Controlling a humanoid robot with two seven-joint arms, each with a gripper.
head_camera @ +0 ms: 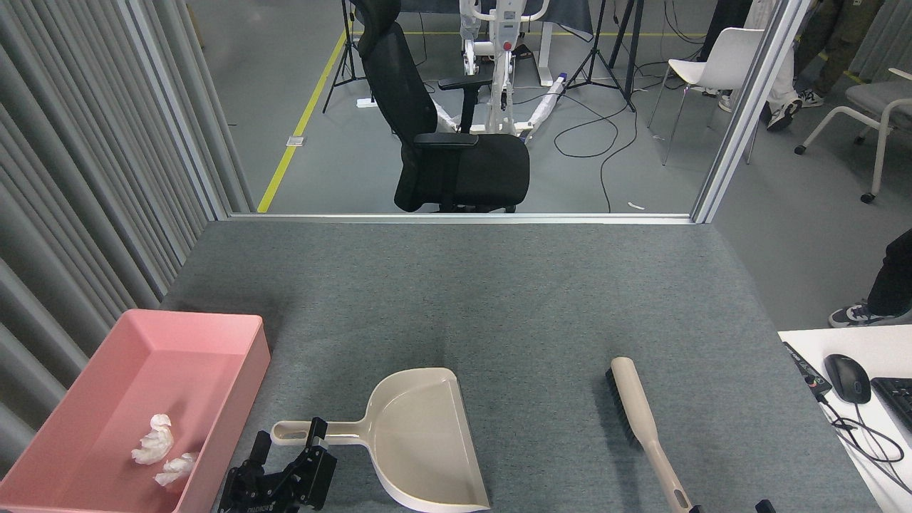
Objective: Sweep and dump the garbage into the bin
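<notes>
Fingers of the left end effector [288, 452] stand spread apart at the near edge of the view, one to the left of the dustpan handle's ringed end and one just over the handle, with nothing clamped between them; whether either finger touches the handle cannot be told. Its black body sits low against the bottom edge, pointing away toward the far side, and little of the arm behind it shows. The beige dustpan [420, 445] lies flat on the grey surface [499, 299], handle to the left, open mouth toward the right, close to the near edge. Just left of the end effector is the pink bin [235, 335], at the surface's near left corner, its left side by the grey curtain. Both wads of garbage [153, 439] lie inside the bin near its near end, close together. Right of the dustpan, well apart, a brush [641, 420] lies with its bristles to the left and its handle running toward the near edge, where two small dark tips show; the right end effector cannot be made out. The far half of the surface is open felt up to the metal rail
</notes>
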